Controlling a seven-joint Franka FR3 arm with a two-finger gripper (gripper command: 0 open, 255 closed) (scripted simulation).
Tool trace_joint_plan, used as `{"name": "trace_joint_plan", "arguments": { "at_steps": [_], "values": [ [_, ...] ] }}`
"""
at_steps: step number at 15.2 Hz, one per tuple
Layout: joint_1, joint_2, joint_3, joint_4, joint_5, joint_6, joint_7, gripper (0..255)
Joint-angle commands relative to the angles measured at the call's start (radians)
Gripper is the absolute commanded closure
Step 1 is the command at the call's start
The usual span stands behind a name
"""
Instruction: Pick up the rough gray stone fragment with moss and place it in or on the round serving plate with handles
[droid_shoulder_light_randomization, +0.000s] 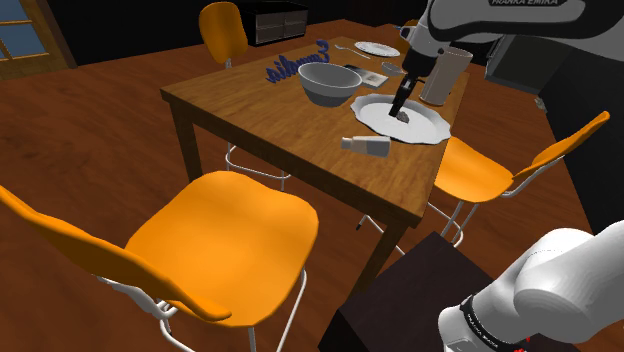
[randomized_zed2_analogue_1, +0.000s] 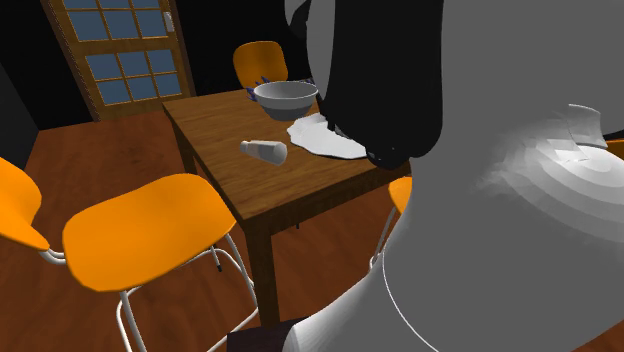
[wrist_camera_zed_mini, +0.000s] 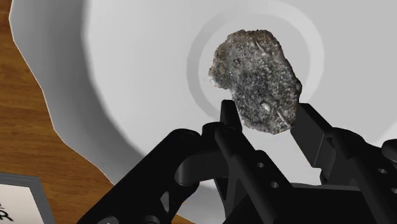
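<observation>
A rough grey stone fragment (wrist_camera_zed_mini: 257, 76) with pale flecks sits clasped between my two black fingers (wrist_camera_zed_mini: 226, 114). My gripper (wrist_camera_zed_mini: 266, 111) is shut on its lower part. It hangs just over the middle of the white round serving plate (wrist_camera_zed_mini: 127, 76) with a wavy rim. In the shoulder view my gripper (droid_shoulder_light_randomization: 399, 108) points down over that plate (droid_shoulder_light_randomization: 428, 128), near the table's right side. The plate (randomized_zed2_analogue_1: 325, 142) also lies beyond the arm in the second exterior view, partly hidden.
On the wooden table (droid_shoulder_light_randomization: 260, 115) stand a grey bowl (droid_shoulder_light_randomization: 329, 82), a small bottle lying on its side (droid_shoulder_light_randomization: 366, 145), a pale mug (droid_shoulder_light_randomization: 445, 75), a small far plate (droid_shoulder_light_randomization: 377, 48) and a blue wiry object (droid_shoulder_light_randomization: 295, 62). Orange chairs (droid_shoulder_light_randomization: 215, 235) (droid_shoulder_light_randomization: 490, 165) surround it.
</observation>
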Motion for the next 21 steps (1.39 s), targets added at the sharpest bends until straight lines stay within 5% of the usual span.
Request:
{"name": "trace_joint_plan", "arguments": {
  "at_steps": [1,4,5,10,14,21],
  "values": [
    [0.0,0.0,0.0,-0.002,0.0,0.002,0.0,255],
    [0.0,0.0,0.0,-0.002,0.0,0.002,0.0,255],
    [0.0,0.0,0.0,-0.002,0.0,0.002,0.0,0],
    [0.0,0.0,0.0,-0.002,0.0,0.002,0.0,0],
    [0.001,-0.001,0.001,0.125,0.001,-0.125,-0.001,0],
    [0.001,-0.001,0.001,0.125,0.001,-0.125,-0.001,0]
  ]
}}
